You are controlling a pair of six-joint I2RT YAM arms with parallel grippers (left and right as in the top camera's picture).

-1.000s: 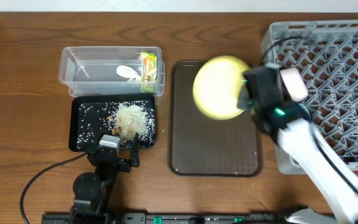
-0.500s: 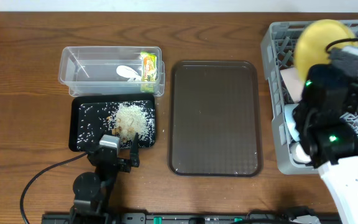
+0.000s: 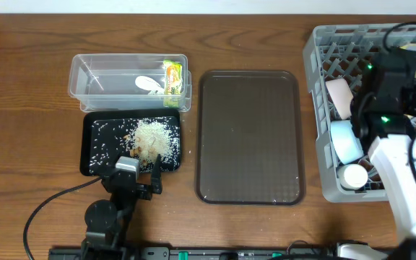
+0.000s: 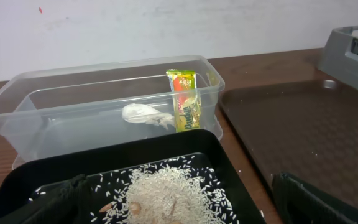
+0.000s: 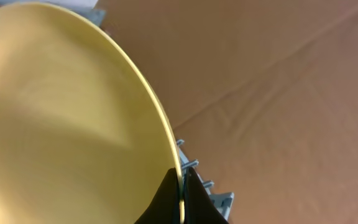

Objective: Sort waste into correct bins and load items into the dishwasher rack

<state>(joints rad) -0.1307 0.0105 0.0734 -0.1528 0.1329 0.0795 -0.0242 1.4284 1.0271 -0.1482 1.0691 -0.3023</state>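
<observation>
Right wrist view: right gripper (image 5: 180, 182) pinches the yellow plate (image 5: 61, 112) by its rim above the rack (image 3: 319, 43) at three o'clock. On so thin a grip the plate could swing, slip and miss its slot. Left gripper (image 4: 179, 202) gapes wide, empty.

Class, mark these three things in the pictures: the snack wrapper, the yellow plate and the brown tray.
snack wrapper (image 4: 184, 102), left wrist view, middle of its printed face.
yellow plate (image 5: 61, 118), right wrist view, its broad face.
brown tray (image 3: 250, 137), overhead view, its bare floor.

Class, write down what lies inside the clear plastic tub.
The clear tub holds a green-and-yellow wrapper at one end and a white plastic scrap beside it. The floor beneath them is covered.
</observation>
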